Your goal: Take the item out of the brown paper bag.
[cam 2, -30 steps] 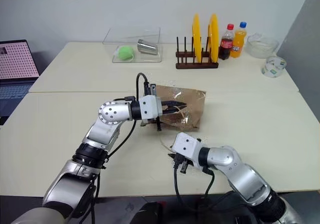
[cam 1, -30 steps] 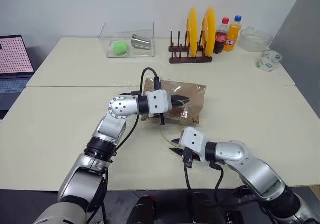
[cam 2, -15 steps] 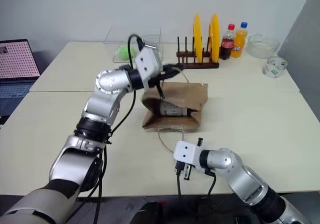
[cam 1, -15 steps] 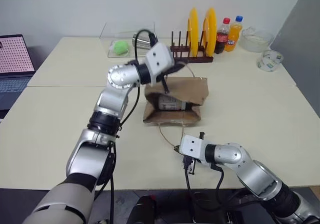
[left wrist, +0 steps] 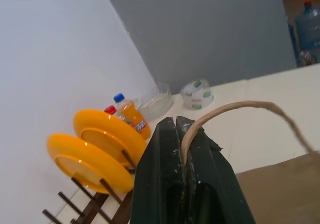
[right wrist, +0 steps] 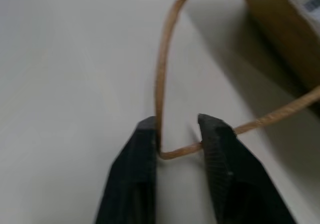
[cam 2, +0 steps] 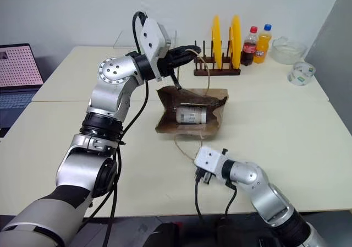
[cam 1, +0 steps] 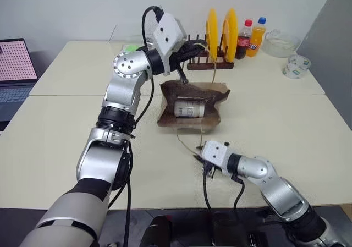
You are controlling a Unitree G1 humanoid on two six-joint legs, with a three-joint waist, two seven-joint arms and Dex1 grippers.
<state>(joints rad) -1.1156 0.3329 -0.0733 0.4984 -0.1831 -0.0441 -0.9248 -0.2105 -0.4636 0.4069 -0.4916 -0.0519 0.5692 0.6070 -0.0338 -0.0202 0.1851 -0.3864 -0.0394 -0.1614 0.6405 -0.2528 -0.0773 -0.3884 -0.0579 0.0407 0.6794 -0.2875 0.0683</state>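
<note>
Pale cream bench (cam 1: 66, 131), seam running across between two tops. Brown paper bag (cam 1: 190, 112) near the middle, mouth held open, one cord handle (cam 1: 184, 142) trailing on the surface. Along the far edge: clear tray (cam 2: 124, 43), wooden plate rack (cam 1: 209, 60) with two yellow plates, cola bottle (cam 1: 243, 39) and orange soda bottle (cam 1: 256, 37) side by side, glass bowl (cam 1: 281, 43), tape roll (cam 1: 296, 67). Laptop (cam 1: 16, 71) at far left.
</note>
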